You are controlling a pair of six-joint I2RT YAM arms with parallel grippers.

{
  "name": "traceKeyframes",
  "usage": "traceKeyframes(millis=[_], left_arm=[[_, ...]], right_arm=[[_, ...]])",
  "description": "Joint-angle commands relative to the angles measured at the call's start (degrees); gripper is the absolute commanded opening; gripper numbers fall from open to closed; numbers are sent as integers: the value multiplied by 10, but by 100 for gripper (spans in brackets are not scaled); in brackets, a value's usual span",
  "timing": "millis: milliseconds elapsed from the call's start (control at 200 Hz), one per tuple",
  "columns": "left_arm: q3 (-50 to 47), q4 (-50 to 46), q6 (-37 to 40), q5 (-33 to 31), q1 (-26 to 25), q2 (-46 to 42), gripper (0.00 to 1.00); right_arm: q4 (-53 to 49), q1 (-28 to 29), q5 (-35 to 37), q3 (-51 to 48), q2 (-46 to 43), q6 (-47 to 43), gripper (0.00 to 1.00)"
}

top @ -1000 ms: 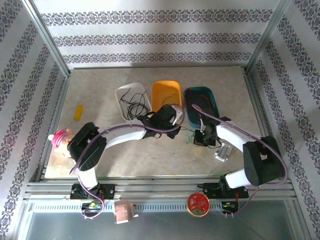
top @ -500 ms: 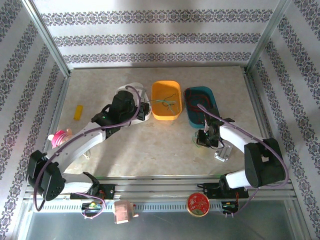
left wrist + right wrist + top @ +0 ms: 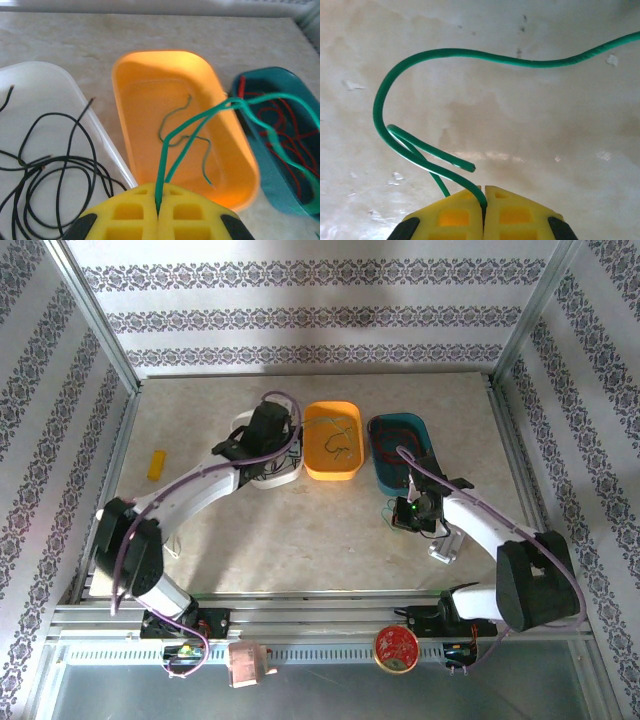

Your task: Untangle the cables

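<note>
Both clenched: left pincer (image 3: 159, 202) grips green cable (image 3: 228, 104) trailing over orange tray (image 3: 142, 107); right pincer (image 3: 483, 197) grips second green cable (image 3: 470, 52).

My left gripper (image 3: 158, 206) and right gripper (image 3: 483, 194) have yellow fingers edged in black. One green cable (image 3: 200, 119) shows against my orange tray (image 3: 150, 65), and a second green cable (image 3: 470, 52) against the mottled beige table (image 3: 545, 135). The black cables (image 3: 60, 160) sit on the white tray (image 3: 45, 80), the red cables (image 3: 280, 125) on the teal tray (image 3: 270, 72). The walls (image 3: 300, 320) are white with grey floral stripes.
</note>
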Motion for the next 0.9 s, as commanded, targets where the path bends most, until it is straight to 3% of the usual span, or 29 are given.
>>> traceKeyframes(millis=[0, 265, 310, 400, 490, 774, 899], left_arm=[[60, -28, -40, -62, 7, 65, 0], [197, -60, -139, -108, 7, 213, 1], [217, -75, -159, -109, 6, 231, 12], [232, -80, -177, -99, -3, 242, 54], [231, -72, -166, -99, -24, 230, 72], [139, -34, -164, -56, -44, 124, 78], [73, 30, -128, 70, -44, 79, 81]], right_arm=[[-8, 6, -11, 8, -27, 8, 0], [-16, 6, -16, 2, -41, 8, 0], [-16, 8, -17, 1, -44, 7, 0], [-18, 10, -15, 0, -49, 7, 0], [-19, 11, -13, -1, -54, 5, 0], [-10, 15, -25, -3, -77, -4, 0], [12, 26, -49, -5, -114, -8, 0]])
